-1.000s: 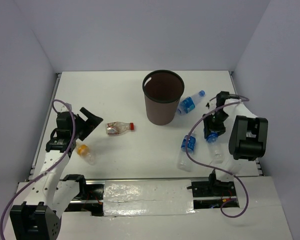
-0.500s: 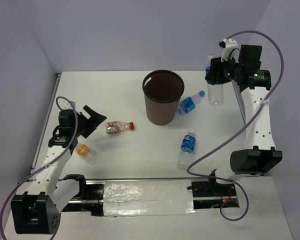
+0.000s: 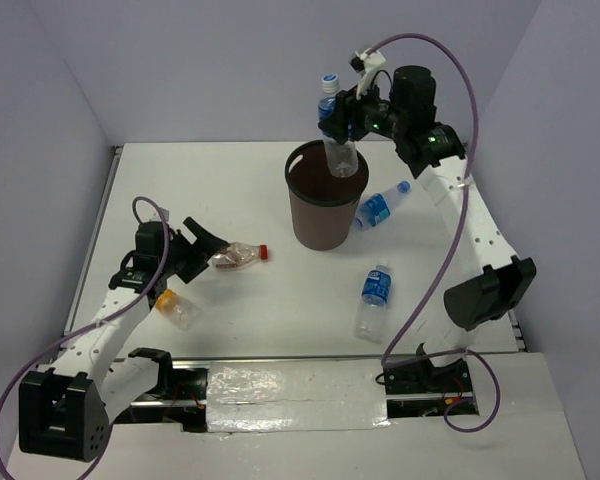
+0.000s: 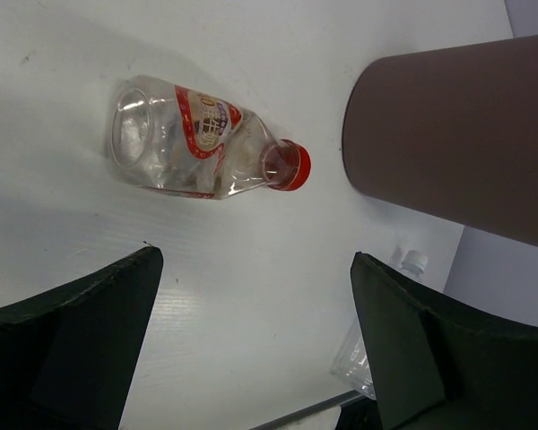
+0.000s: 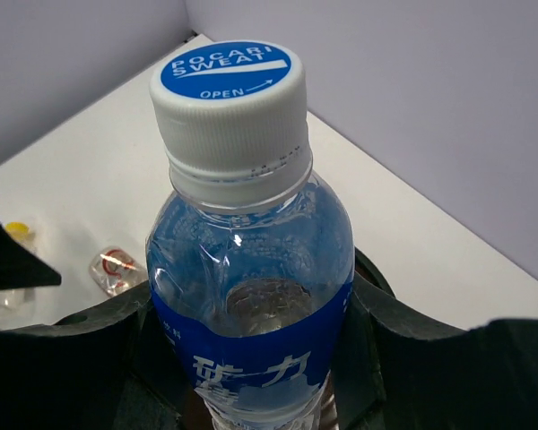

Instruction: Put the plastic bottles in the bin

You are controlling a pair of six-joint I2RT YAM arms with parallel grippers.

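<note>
Bottle (image 5: 251,260), clear plastic, blue-labelled, white-capped — upright, directly above mouth of round dark-brown bin (image 3: 320,220), pinched by right gripper (image 3: 340,122); left gripper (image 3: 200,250) spread, left of bin.

The flat white table (image 3: 230,180) carries a round dark brown bin with a black rim (image 3: 323,215) standing towards the far side, a clear red-capped plastic bottle (image 3: 238,257) lying to its left, a clear orange-capped plastic bottle (image 3: 172,306) at the near left, a clear blue-labelled plastic bottle (image 3: 380,207) just right of the bin, and a second blue-labelled plastic bottle (image 3: 374,298) lying nearer.
</note>
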